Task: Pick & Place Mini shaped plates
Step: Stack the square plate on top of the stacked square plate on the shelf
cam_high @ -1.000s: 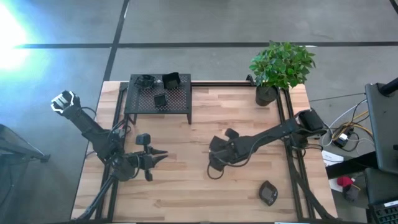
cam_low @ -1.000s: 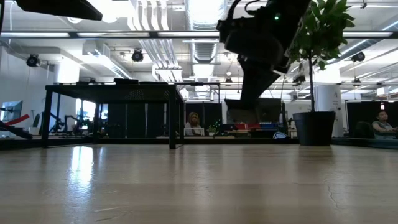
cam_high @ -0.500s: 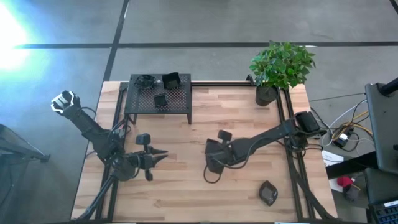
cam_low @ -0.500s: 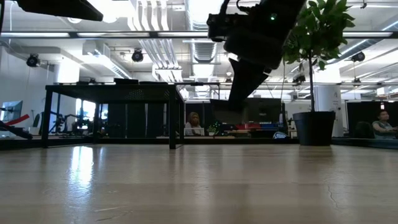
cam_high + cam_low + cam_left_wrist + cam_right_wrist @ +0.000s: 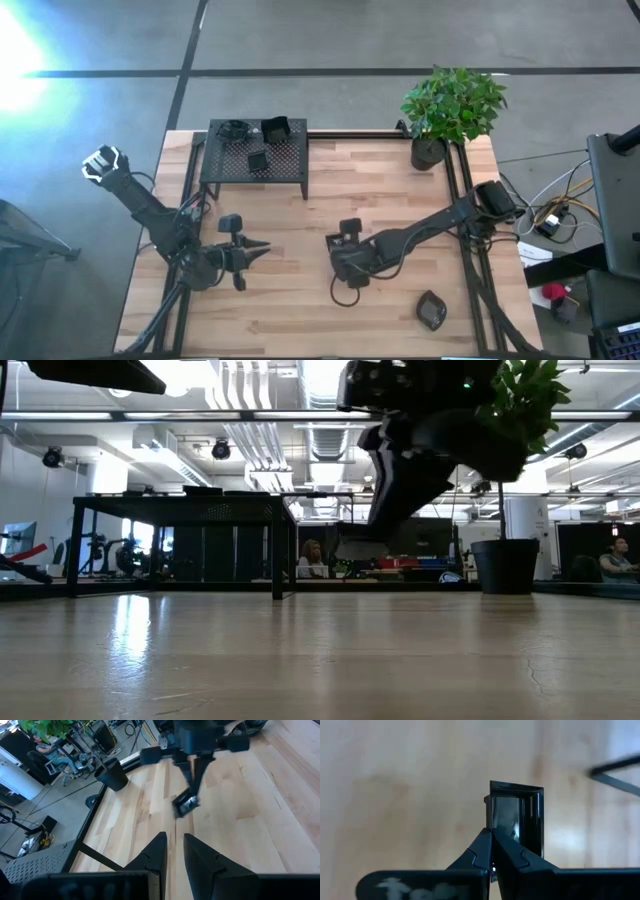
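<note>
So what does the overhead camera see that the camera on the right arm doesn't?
Only the overhead view shows the whole scene: the perforated stand carrying small plates, the potted plant, a rounded plate lying near the table's front, and the waiting left gripper.

Only the right wrist view shows the grip up close: the fingers pinched shut on the edge of a square plate, held above the wood.

Both show the wooden table.

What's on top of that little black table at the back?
On the stand: a square plate, a smaller plate and a dark tangle. Under it is just bare table.
</note>
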{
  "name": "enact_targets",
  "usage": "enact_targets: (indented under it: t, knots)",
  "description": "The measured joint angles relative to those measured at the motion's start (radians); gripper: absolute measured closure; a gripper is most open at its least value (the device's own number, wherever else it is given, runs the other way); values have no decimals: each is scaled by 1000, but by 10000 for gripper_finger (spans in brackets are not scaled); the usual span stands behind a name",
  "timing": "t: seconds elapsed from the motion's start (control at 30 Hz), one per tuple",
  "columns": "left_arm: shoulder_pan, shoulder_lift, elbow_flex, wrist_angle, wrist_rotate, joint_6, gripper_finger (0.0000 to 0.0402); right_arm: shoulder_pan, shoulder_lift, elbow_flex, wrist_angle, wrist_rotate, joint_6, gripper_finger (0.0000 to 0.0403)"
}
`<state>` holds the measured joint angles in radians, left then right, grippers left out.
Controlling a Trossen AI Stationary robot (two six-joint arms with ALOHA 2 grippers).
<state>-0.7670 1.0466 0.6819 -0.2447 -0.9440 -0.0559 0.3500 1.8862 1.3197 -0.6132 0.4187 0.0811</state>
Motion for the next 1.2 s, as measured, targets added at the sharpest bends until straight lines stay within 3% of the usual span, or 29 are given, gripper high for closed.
enact_targets:
  t: [0.2,0.53,0.83,1.2]
  knots:
    - [0,0,0,0,0,0,342,4,0,-30,52,-53,-85,394]
    - [0,0,0,0,0,0,342,6,0,-123,219,-88,-10,394]
    - [0,0,0,0,0,0,342,6,0,-196,229,-90,70,394]
    - [0,0,0,0,0,0,342,6,-1,-188,227,-114,77,394]
